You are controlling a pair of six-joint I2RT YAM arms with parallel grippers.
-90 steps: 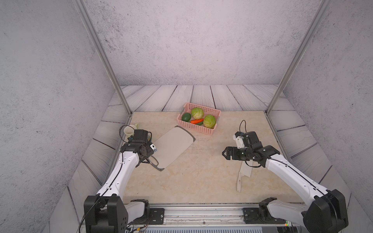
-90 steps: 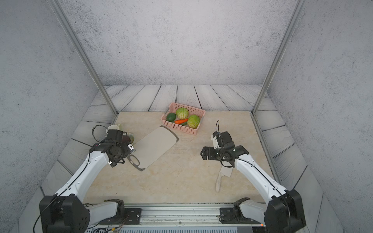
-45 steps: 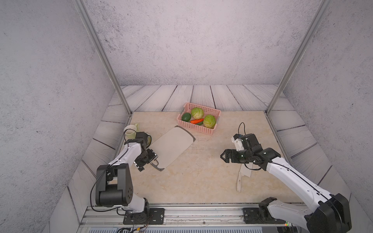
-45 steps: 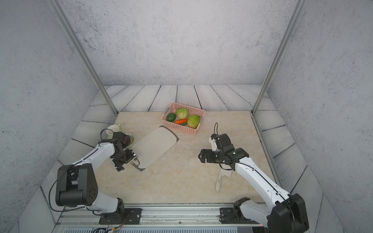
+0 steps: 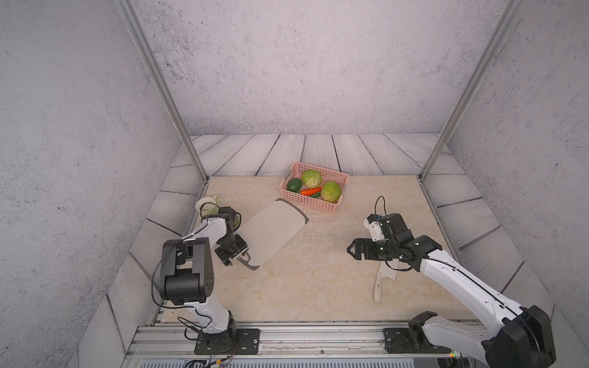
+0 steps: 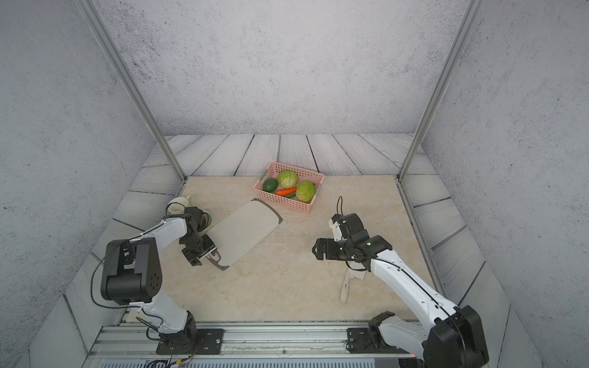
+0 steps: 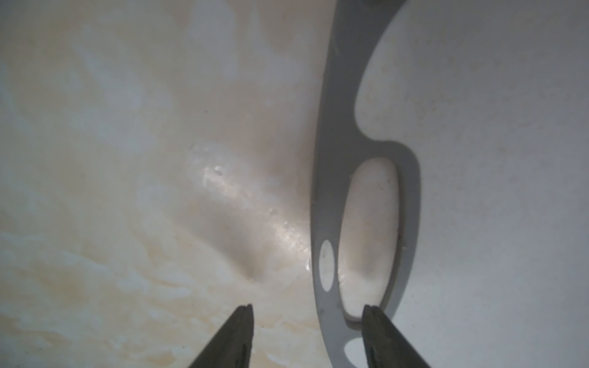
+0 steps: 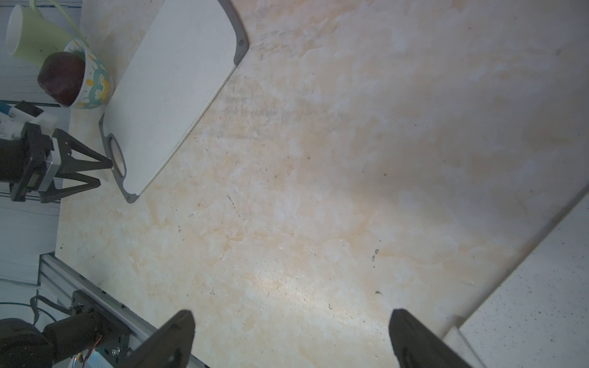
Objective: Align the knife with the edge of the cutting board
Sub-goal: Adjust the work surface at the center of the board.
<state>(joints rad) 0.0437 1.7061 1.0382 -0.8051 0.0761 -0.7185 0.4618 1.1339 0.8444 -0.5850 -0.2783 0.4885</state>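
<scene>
The knife is laid flat at near right, well apart from the cutting board, set diagonally at left. The board's handle rim is straddled by the left gripper, jaws not yet clamped. The right gripper is held wide, empty, near the knife.

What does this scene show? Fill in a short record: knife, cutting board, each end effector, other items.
knife: flat on the table, well apart from the board, blade partly hidden
cutting board: lying diagonally, cutout end toward the robot
left end effector: open, straddling the board's handle rim
right end effector: open, empty
basket: holds vegetables, beyond the board
</scene>
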